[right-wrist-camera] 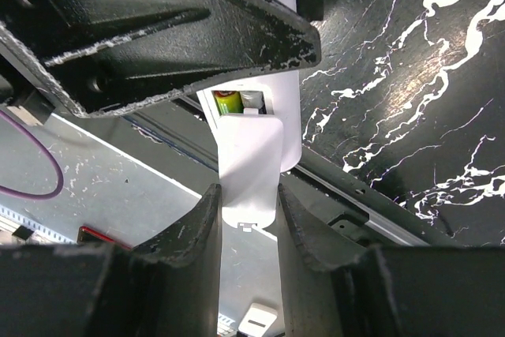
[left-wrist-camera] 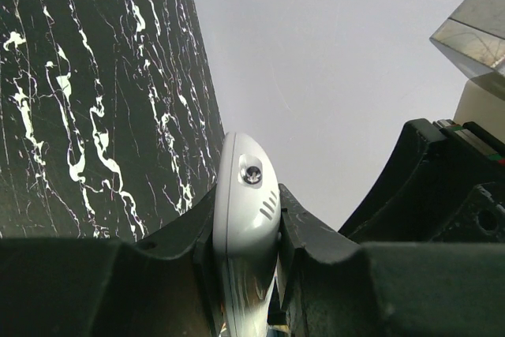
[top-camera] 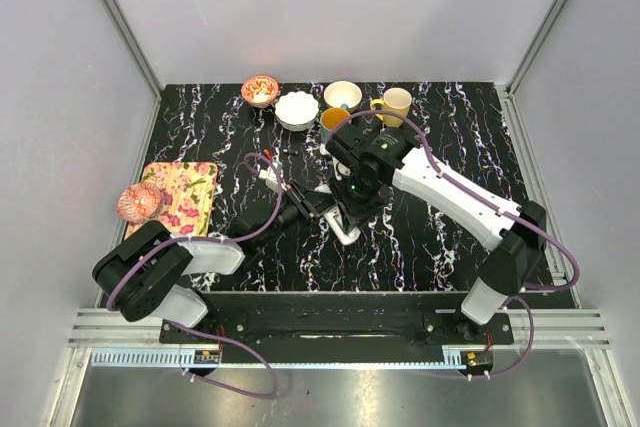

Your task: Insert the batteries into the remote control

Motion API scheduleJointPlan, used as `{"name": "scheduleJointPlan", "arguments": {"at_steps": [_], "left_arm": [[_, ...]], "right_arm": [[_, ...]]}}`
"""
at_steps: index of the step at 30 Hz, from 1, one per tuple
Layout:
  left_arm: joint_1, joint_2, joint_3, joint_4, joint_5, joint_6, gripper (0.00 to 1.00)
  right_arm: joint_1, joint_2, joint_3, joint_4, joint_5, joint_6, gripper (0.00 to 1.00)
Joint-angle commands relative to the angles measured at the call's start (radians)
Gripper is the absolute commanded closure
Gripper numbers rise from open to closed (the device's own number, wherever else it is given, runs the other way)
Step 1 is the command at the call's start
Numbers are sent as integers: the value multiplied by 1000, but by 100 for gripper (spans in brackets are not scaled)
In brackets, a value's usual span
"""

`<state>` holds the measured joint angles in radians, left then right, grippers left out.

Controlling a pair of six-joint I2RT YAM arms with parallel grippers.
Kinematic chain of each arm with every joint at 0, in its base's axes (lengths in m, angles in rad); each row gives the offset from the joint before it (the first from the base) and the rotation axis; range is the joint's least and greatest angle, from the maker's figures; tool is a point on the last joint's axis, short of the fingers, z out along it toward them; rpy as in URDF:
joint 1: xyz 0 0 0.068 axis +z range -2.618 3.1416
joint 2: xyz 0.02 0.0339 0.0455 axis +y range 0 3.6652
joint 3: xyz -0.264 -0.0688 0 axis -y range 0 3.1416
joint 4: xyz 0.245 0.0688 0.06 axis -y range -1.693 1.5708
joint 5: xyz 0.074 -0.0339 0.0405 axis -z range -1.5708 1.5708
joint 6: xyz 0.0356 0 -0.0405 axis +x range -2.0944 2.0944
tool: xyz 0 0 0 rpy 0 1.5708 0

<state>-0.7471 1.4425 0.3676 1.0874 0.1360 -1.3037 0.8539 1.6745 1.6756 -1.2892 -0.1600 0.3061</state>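
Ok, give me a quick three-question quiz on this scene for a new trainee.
1. True or false: the left tool is shut on the remote control.
2. In the right wrist view, what shows in the remote's open slot? A) a battery B) a coin C) a screw
3. What is the right tool gripping?
Key: 1 true; 2 A; 3 the white cover.

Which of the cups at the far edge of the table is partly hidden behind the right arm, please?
The orange-yellow cup, nearest of the three; the white cup and the pale yellow mug beyond it show full rims.
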Motion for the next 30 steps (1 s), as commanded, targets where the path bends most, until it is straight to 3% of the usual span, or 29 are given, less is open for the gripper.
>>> {"name": "scheduleJointPlan", "arguments": {"at_steps": [1,30], "left_arm": [[-11,1,21,86,-18,-14,100],[-31,16,37,134,24,-16,100]], "right_arm": [[14,-1,27,10,-6,-19,100],[14,22,1,45,27,-51,100]]}}
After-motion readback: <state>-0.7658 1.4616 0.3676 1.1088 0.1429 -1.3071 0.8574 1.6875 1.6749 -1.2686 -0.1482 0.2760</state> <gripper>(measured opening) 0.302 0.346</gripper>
